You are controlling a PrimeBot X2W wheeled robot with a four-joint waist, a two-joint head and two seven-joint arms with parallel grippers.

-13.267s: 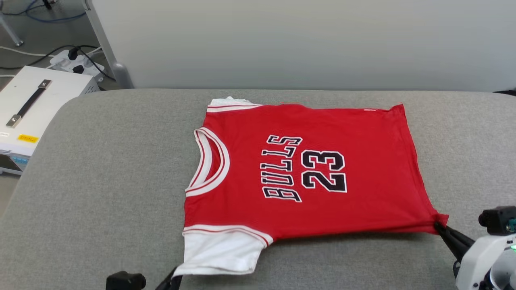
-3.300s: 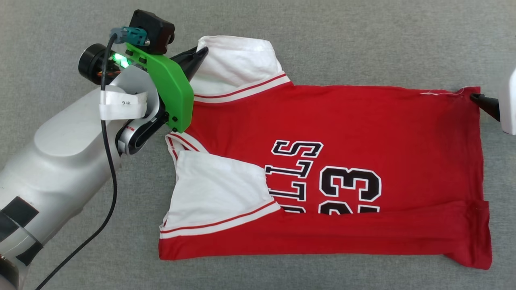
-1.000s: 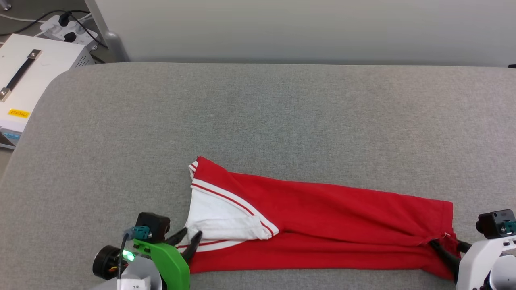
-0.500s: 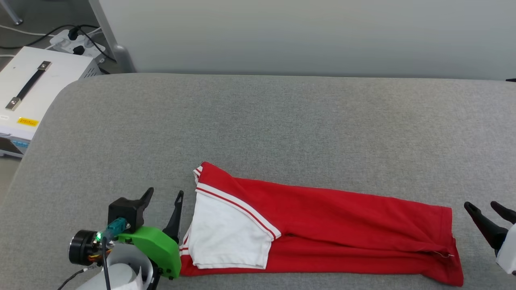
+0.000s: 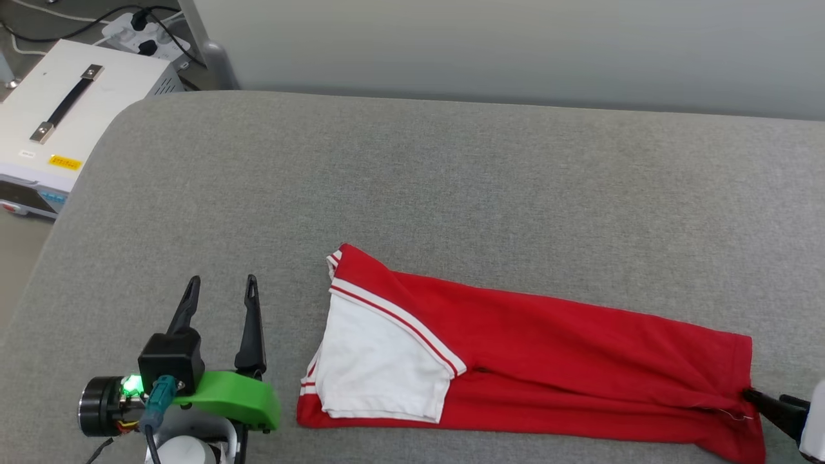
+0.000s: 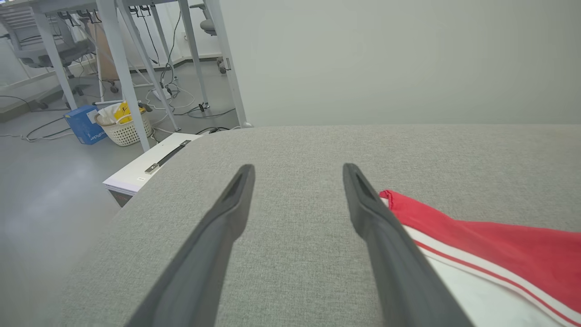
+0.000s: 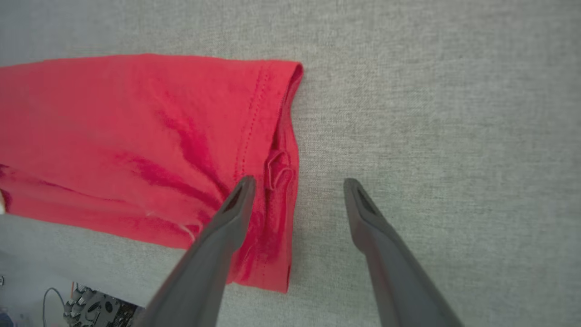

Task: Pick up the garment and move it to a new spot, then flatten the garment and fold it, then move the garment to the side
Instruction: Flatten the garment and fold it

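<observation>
My left claw [image 5: 222, 282] open, empty, just left of folded garment [image 5: 548, 348]; my right claw [image 7: 298, 181] open, straddling its right hem.

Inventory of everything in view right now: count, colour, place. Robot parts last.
garment: 1, red with a white sleeve and striped trim, folded into a long strip on the near part of the table
table: 1, grey fabric top, under the garment
white box: 1, white with a black handle, beside the table's far left corner
power strip: 1, white with black plugs, floor behind the white box
basket: 1, white, floor beyond the white box
blue box: 1, blue, beside the basket
left end effector: 1, dark fingers, open, left of the sleeve, apart from it
right end effector: 1, dark fingers, open, at the hem end, one finger over the cloth
</observation>
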